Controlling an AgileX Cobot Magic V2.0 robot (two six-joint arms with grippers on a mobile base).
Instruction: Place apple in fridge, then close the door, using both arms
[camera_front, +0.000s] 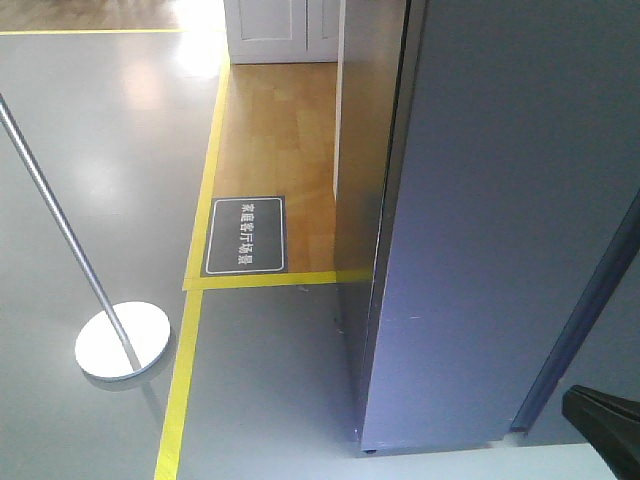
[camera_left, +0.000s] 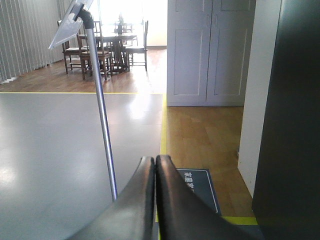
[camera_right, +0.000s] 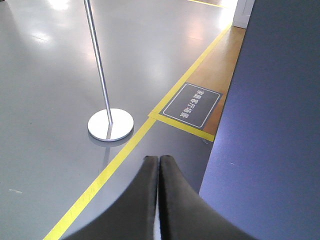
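1. Floor sign (camera_front: 246, 236): dark rectangular plate with white border, lying flat on the wood-floor strip at the yellow tape corner; one line of white Chinese characters, too small to read reliably.
2. No other legible text.

L pincer (camera_left: 155, 172) closed, fridge (camera_left: 290, 125) right.

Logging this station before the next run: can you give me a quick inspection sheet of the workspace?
Surface: grey floor with yellow tape line; wood flooring beyond.
Job's things: dark grey fridge, seen from outside; apple nothing seen.
Clutter: sign stand; floor sign.
Grippers: left gripper shut, empty; right gripper shut, empty.
Cables: nothing seen.
Surroundings: white cabinet doors, dining table and chairs.
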